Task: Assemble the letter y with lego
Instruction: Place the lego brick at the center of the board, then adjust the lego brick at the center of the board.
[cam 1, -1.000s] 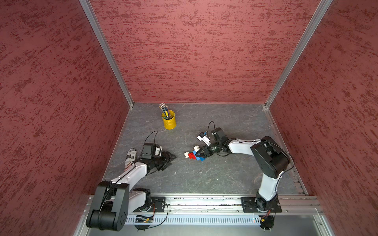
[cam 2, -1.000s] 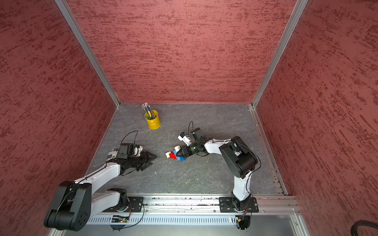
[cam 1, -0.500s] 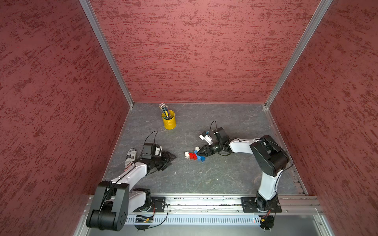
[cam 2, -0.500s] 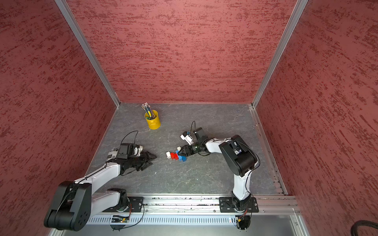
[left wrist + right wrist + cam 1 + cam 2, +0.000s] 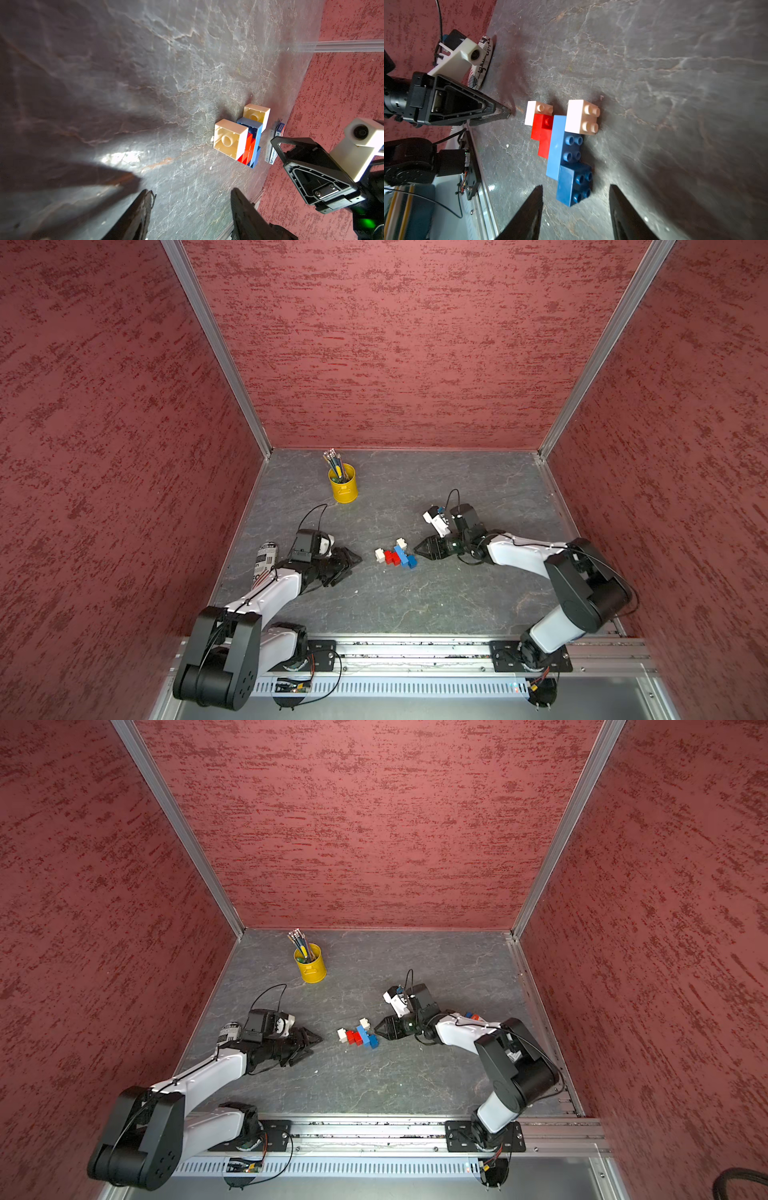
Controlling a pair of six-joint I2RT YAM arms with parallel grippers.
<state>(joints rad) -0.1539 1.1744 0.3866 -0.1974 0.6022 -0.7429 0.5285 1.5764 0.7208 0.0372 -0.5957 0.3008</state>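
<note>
Near the middle of the grey table (image 5: 415, 605) lies the letter y (image 5: 395, 556), flat on its side and plain in both top views. Its bricks are all joined. A white foot (image 5: 379, 554) forms the end toward the left arm, a red stem (image 5: 390, 558) follows it, and a long blue bar (image 5: 556, 145) is set across the stem. A white brick (image 5: 576, 116) sits on one end of the bar and a small blue brick (image 5: 572, 182) on the other end. The right wrist view shows the studs of these bricks, while the left wrist view shows the hollow undersides of the two white ones.

Just beside the small blue brick, the right gripper (image 5: 417, 551) sits low over the table and points at it. Its fingers (image 5: 529, 212) stand apart. In the right wrist view the end of that brick sits in the gap between them, with bare table on either side, so nothing is clamped.

On the opposite side of the figure, the left gripper (image 5: 359, 560) sits low with its tips near the white foot but not touching it. Its fingers (image 5: 137, 212) are also spread and hold nothing.

Toward the back wall, well apart from the bricks, a yellow cup (image 5: 344, 489) stands upright with pencils (image 5: 332, 458) in it. A printed can (image 5: 264, 562) lies beside the left arm, close to the red side wall (image 5: 124, 448).
</note>
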